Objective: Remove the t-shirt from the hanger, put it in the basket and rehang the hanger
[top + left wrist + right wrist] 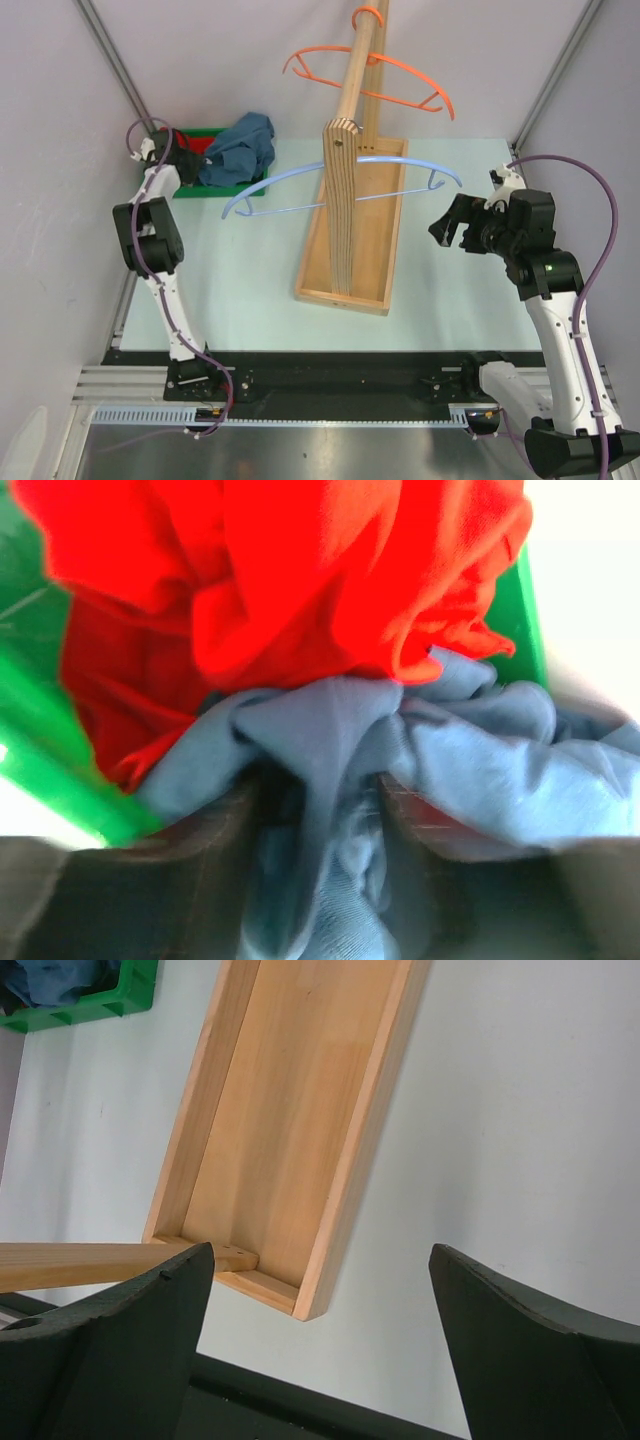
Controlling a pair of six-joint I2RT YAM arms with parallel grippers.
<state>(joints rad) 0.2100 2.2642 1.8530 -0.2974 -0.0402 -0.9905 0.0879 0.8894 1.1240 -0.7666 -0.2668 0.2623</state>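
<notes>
While my left arm is reaching into the far left corner of the counter [230, 280], my left jaws are sitting low in the green bin [222, 191], right against the blue t-shirt [243, 147]. And from my left wrist I'm seeing it up close: a fold of that blue cloth is bunching up between my two left fingers [150, 880], which are standing somewhat apart. Whether they are pinching the fold or just flanking it, I cannot tell. A red cloth [300, 570] is piling up just behind the t-shirt, touching it, in the same bin.

Over in the middle, the wooden stand [345, 200] is rising out of its long wooden tray [290, 1110]. A pale blue hanger [275, 180] is hanging across the stand, well apart from the t-shirt. An orange hanger [400, 72] is hanging on the stand too, farther back.

On the other side, my right jaws are hovering above the counter, to the right of the tray and clear of it. They're spread wide: both right fingers [110, 1350] are showing in the wrist view, framing the near corner of the tray below.
</notes>
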